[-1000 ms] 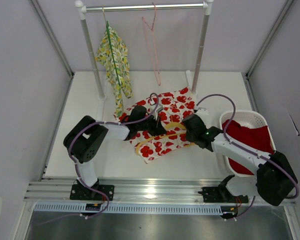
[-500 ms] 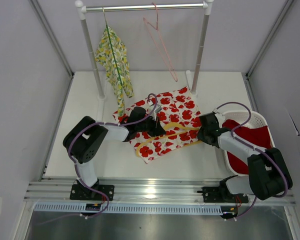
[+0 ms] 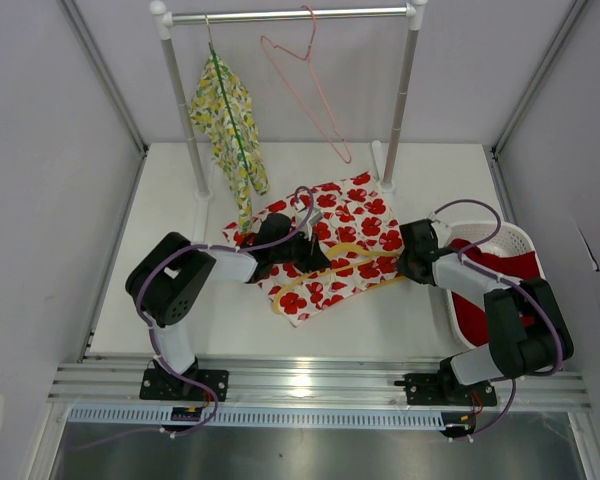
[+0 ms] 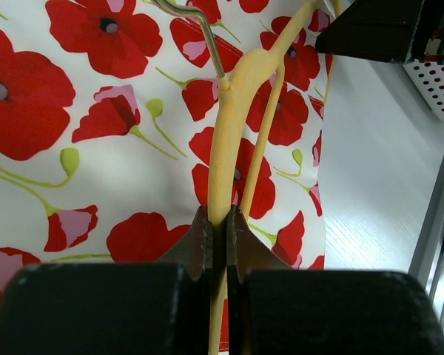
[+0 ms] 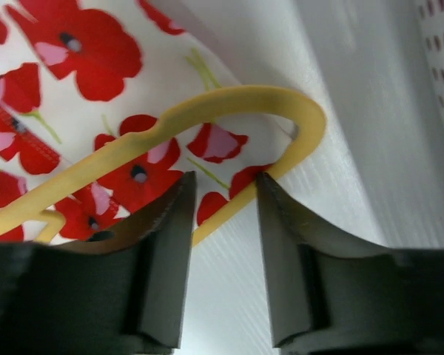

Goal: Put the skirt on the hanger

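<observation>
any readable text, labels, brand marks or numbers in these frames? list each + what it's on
None: no readable text, number or logo in any of the three views.
skirt: red poppy print only, no lettering.
yellow hanger: plain, no marking.
white basket: rows of holes only, no label.
Arm bases in the top view: any stickers are too small to make out.

Hanger (image 4: 222, 148) on skirt (image 3: 355, 215), centre; basket (image 3: 485, 226) seemingly just beside, right; rack (image 3: 280, 15) behind them.

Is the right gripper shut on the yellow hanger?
No: the right gripper has its fingers apart, and the yellow hanger crosses the gap between them without being pinched.
</observation>
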